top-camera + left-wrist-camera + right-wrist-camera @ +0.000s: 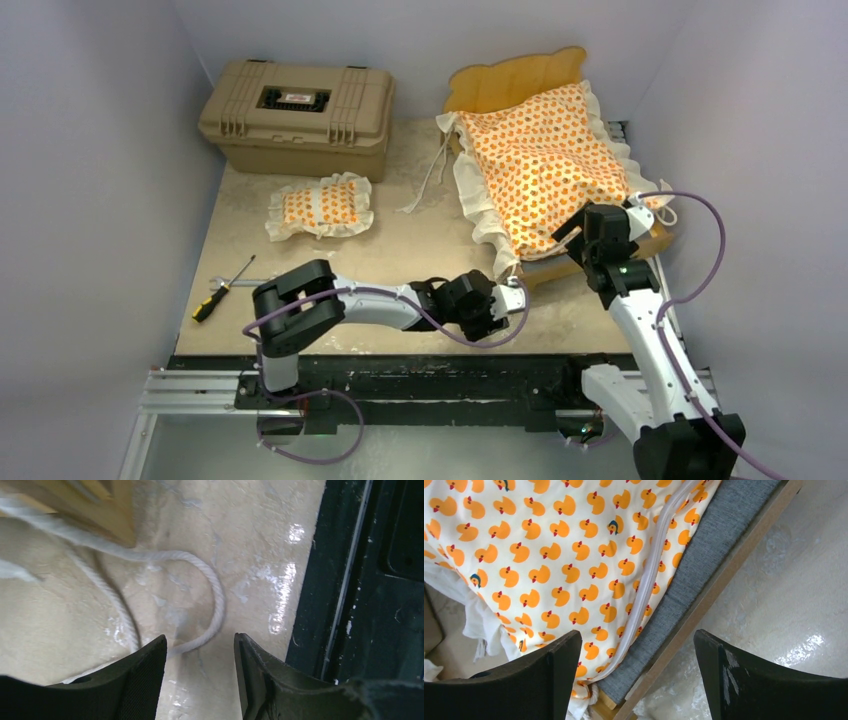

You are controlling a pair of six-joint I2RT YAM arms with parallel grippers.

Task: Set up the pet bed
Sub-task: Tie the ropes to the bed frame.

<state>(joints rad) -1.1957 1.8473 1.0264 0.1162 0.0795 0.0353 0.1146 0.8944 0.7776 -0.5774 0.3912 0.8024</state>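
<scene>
orange duck mattress (549,555) lies under the right gripper (636,645), jaws apart; left gripper (200,645), also apart, hovers over a white cord (215,590)

no writing can be read in any view. the only label-like thing is a small red-and-white sticker (295,98) in the dark recess on the lid of the tan hard case (297,135), well beyond and left of the left gripper (518,293); its lettering is too small to make out.
</scene>
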